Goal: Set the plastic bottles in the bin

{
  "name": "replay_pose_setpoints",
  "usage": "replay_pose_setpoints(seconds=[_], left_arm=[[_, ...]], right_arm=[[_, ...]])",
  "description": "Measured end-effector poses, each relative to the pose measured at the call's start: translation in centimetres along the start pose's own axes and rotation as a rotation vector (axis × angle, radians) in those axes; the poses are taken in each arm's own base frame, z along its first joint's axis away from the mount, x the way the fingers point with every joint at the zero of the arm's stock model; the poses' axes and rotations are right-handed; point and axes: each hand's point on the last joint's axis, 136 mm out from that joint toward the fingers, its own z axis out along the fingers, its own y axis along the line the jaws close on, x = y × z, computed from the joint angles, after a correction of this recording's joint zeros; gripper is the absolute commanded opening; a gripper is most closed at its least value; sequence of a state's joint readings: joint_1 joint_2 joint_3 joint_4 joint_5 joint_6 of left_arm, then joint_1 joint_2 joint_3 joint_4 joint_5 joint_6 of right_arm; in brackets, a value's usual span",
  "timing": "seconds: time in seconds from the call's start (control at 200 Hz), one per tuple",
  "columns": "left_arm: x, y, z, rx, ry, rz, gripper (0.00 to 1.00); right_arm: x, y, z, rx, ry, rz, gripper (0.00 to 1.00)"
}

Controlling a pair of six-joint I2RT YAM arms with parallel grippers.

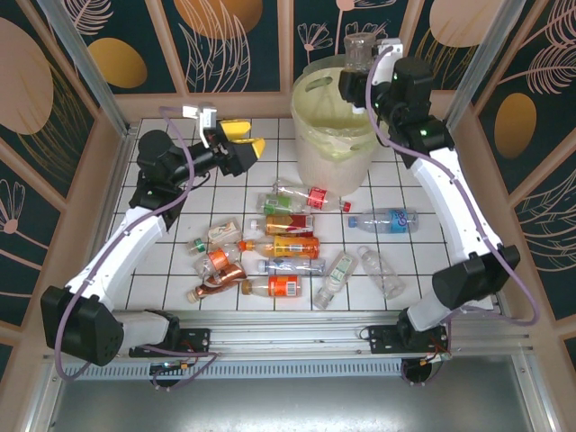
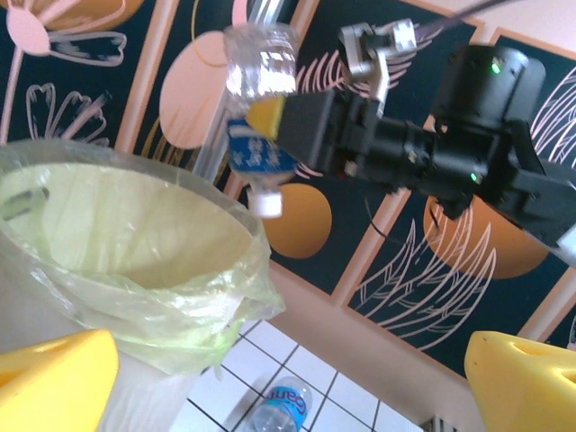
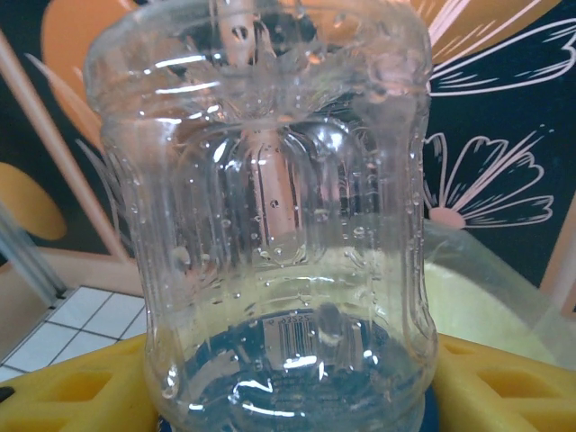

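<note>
My right gripper (image 1: 356, 83) is shut on a clear plastic bottle (image 1: 360, 47) with a blue label, holding it over the right side of the bin (image 1: 324, 153). From the left wrist, that bottle (image 2: 257, 85) hangs cap down above the bag-lined bin (image 2: 108, 225). In the right wrist view the bottle (image 3: 270, 225) sits between the yellow pads (image 3: 81, 387). My left gripper (image 1: 245, 142) stands open and empty in the air left of the bin. Several more plastic bottles (image 1: 288, 245) lie on the tiled table in front of the bin.
A blue-labelled bottle (image 1: 384, 220) lies apart on the right, below the bin; it also appears low in the left wrist view. Patterned panels wall in the table at the back and both sides. A metal rail (image 1: 297, 337) runs along the near edge.
</note>
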State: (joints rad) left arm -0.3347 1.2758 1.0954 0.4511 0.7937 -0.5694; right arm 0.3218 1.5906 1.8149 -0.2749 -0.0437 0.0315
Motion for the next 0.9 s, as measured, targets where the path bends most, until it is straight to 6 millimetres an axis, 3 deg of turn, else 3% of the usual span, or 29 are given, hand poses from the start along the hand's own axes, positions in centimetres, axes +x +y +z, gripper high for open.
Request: replay_pose_setpoints(seconds=[0.185, 0.445, 0.651, 0.901], left_arm=[[2.0, 0.0, 1.6, 0.002, 0.044, -0.024, 0.98], [4.3, 0.2, 3.0, -0.007, 0.092, -0.050, 0.99], [4.8, 0.3, 3.3, -0.016, 0.099, -0.053, 0.99], [6.2, 1.1, 3.1, -0.043, 0.122, -0.064, 0.99]], right_arm=[[1.0, -2.1, 3.4, 0.041, 0.050, 0.001, 0.66], [6.1, -4.6, 7.2, 0.081, 0.202, 0.018, 0.66], [10.1, -5.5, 8.4, 0.094, 0.319, 0.030, 0.66], [11.7, -5.3, 8.2, 0.078, 0.374, 0.040, 0.69]])
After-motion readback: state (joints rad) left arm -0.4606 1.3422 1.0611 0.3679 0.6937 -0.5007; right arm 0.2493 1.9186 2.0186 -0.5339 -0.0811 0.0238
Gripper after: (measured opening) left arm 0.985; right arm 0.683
